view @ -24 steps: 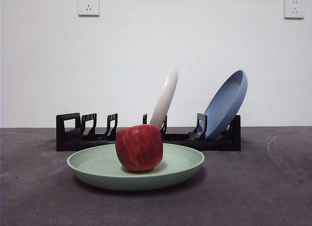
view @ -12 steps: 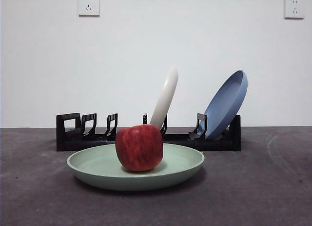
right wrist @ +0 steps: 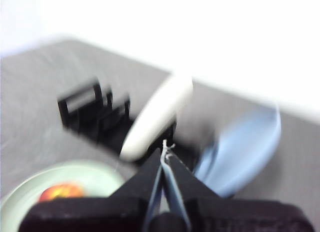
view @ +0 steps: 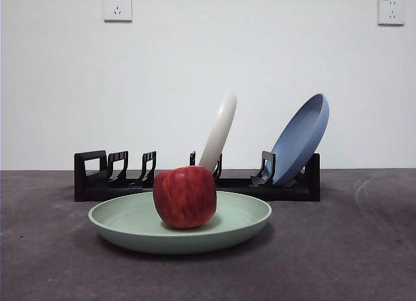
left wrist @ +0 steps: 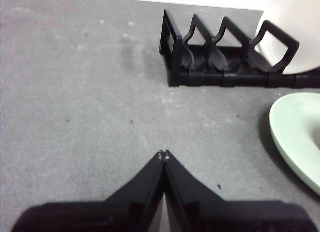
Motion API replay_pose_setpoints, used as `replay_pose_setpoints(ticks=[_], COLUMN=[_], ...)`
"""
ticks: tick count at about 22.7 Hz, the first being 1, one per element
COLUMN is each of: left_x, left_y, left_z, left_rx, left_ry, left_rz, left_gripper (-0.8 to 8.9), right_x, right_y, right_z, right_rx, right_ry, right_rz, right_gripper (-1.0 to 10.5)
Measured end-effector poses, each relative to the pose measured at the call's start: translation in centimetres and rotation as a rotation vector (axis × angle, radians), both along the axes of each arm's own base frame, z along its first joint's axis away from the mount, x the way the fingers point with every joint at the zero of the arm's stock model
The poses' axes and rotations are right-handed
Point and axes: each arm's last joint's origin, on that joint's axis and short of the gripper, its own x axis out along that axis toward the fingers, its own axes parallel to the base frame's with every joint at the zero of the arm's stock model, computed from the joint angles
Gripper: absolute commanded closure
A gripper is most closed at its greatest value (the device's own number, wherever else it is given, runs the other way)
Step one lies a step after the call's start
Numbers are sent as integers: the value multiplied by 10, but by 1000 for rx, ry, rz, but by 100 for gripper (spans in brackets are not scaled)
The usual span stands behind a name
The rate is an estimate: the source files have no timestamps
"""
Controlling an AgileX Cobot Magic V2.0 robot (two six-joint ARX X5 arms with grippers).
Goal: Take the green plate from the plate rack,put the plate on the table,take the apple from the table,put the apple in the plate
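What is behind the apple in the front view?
Behind the apple stands the plate rack, holding the cream-white plate and blue plate. The apple covers the rack's middle and part of the green plate.

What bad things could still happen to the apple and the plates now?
1. The apple sits loose on the shallow green plate; a bump to the table might roll it off.
2. The cream-white plate and the blue plate lean tilted in the plate rack. A knock could tip them.
3. The right gripper, shut and empty, has a blurred view of the rack, so it may be moving near those plates.
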Motion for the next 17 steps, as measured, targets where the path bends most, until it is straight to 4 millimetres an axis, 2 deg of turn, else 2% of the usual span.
replay_pose_setpoints(ticks=[1,3,8,13,17], left_x=[0,1,1,2,2], left_y=[0,0,0,0,0], left_z=[-1,-2,-3,-5,-5], left_rx=[1,2,5,7,7], left_ry=[7,19,41,59,65], left_rz=[0,0,0,0,0], left_gripper=[815,815,815,815,815], right_x=[2,-5,-26,-44,-49], right_y=[-11,-37,-70,-76,-77], right_z=[-11,-33,-69,-94,-121], right_rx=[-7,-12,5,27,52], right_ry=[-37,-38,-53,-158,-144], right_rz=[-2,-132,-374,-438,-469], right_gripper=[963,963,963,963,963])
